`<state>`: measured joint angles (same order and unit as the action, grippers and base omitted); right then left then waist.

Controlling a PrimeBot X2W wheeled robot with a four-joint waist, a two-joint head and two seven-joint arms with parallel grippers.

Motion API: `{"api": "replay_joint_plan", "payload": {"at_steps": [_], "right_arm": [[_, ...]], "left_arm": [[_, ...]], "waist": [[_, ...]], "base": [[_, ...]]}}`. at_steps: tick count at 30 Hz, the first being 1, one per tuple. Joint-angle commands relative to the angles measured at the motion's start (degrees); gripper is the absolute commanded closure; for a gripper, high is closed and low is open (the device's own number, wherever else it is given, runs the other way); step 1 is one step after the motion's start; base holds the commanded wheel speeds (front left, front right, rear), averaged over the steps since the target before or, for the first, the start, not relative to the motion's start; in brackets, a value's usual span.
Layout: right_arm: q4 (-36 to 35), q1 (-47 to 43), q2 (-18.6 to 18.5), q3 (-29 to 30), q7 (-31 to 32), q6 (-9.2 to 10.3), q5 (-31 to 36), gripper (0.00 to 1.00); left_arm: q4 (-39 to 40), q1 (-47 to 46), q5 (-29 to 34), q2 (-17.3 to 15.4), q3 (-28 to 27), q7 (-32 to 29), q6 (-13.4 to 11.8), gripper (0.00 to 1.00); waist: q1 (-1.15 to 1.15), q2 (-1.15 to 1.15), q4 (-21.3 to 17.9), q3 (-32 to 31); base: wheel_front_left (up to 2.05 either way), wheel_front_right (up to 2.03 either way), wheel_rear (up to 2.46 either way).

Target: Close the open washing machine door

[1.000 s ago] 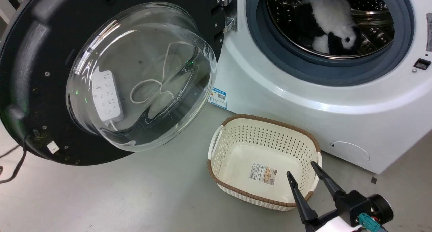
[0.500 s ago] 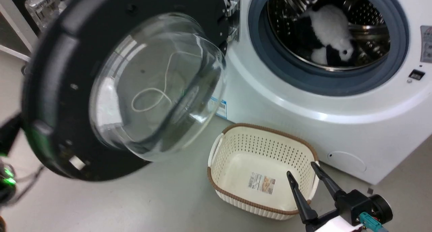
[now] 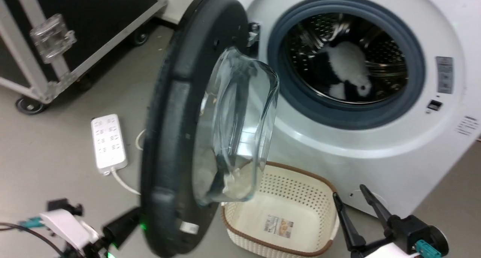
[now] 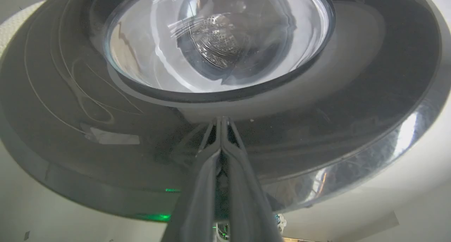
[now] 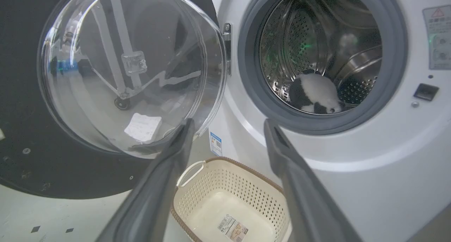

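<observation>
Closing progress: large round black-rimmed, glass-domed washing machine door (image 3: 176,119) roughly half-open, left of white front-loading washing machine (image 3: 338,149).
Left hand (image 4: 221,121): clenched, tips against door's outer face.
Right hand (image 3: 348,191): released, idle.
Remaining: swing shut, latch.

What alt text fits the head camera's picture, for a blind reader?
A black washing machine door stands half open, edge-on, beside the white washing machine, a plush toy in its drum. A cream basket sits on the floor below; the open right gripper is lower right.
</observation>
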<state>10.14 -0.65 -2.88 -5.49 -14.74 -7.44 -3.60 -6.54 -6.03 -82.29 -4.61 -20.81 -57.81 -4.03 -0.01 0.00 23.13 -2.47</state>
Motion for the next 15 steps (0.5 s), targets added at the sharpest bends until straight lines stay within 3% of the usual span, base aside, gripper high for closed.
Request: {"api": "replay_joint_plan", "payload": {"at_steps": [1, 6, 11, 15], "right_arm": [[-0.2, 0.2, 0.0, 0.7, -0.3, -0.05, -0.1, 0.0], [-0.3, 0.0, 0.0, 2.2, -0.3, -0.05, 0.8, 0.0], [-0.1, -0.3, 0.0, 2.7, -0.3, -0.05, 2.4, 0.0], [-0.2, -0.1, 0.0, 3.4, -0.3, -0.05, 2.9, 0.0]], "left_arm": [[2.3, 2.5, -1.7, 1.1, 1.8, -0.3, -0.6, 1.0], [6.2, 8.6, -11.5, 1.7, 10.2, 4.4, -2.5, 1.0], [7.7, 11.6, -17.5, 1.7, 20.9, 14.1, -0.2, 1.0], [6.3, 10.9, -19.4, 1.7, 25.6, 19.4, 2.0, 1.0]], "waist": [[0.01, 0.0, -1.8, -0.6], [0.01, 0.0, -6.1, -0.5], [0.01, 0.0, -11.8, 0.8], [0.01, 0.0, -15.4, 2.3]], "base": [[0.0, 0.0, 0.0], [0.0, 0.0, 0.0], [0.0, 0.0, 0.0], [0.0, 0.0, 0.0]]}}
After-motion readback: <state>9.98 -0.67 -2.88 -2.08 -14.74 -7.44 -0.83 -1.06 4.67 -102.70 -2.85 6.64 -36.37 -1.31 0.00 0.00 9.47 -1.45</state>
